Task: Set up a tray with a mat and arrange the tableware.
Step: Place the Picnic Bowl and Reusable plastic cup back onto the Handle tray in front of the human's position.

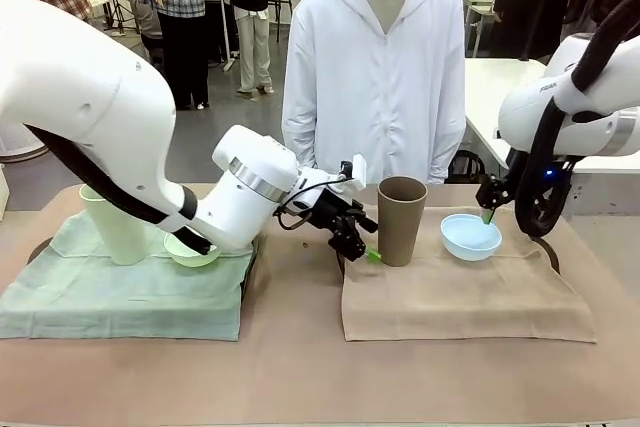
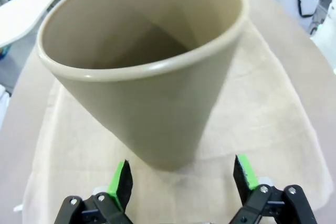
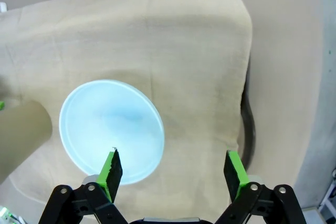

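The left gripper (image 2: 181, 179) is sitting open beside the brown cup (image 2: 152, 72); back straight off, without nudging it.

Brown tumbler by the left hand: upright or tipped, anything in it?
Upright and empty. The brown tumbler stands rim-up on the beige mat; the left wrist view looks into its bare inside. The left hand is open beside it.
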`<state>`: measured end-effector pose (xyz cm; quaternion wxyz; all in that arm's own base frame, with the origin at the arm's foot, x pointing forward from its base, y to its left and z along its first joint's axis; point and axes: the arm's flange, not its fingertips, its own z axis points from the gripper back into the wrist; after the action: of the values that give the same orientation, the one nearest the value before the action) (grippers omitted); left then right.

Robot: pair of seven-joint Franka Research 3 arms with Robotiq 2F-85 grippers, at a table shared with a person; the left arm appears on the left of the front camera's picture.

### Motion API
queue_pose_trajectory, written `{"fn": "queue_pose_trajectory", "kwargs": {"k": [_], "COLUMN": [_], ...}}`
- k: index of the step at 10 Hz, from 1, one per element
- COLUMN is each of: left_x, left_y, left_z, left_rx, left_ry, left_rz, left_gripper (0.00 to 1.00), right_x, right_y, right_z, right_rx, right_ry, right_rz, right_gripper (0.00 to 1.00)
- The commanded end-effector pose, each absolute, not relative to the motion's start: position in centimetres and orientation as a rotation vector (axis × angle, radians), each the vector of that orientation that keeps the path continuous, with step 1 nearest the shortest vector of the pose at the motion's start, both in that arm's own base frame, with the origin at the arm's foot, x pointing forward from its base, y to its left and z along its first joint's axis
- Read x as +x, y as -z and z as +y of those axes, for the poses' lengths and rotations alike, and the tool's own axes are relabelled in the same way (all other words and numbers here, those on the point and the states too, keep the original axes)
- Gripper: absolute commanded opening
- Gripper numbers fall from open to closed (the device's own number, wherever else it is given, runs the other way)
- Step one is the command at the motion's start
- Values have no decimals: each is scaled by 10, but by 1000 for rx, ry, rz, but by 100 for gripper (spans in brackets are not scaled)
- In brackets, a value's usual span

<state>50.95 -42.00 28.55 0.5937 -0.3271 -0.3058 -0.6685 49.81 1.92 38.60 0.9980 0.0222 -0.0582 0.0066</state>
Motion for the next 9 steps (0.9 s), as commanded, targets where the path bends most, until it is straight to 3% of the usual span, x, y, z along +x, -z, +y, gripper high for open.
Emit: {"fn": "queue_pose_trajectory", "kwargs": {"k": [1,2,5,9], "left_x": [483,465,419,370], "left_y": [-325,-353,-432,-512], "left_z": [-390,-372,-344,-288], "left_rx": [-682,-635,-415,-204], "left_ry": [1538,1495,1187,910], "left_rz": [-636,-602,-287,-153], "left_gripper": [100,100,100,100], "right_x": [470,452,411,379], "right_y": [-406,-424,-472,-503], "right_z": [2,-2,3,10], "right_rx": [77,79,115,97], "right_ry": [-44,-70,-170,-206], "right_rz": [-133,-161,-203,-221], "right_gripper": [100,100,100,100]}}
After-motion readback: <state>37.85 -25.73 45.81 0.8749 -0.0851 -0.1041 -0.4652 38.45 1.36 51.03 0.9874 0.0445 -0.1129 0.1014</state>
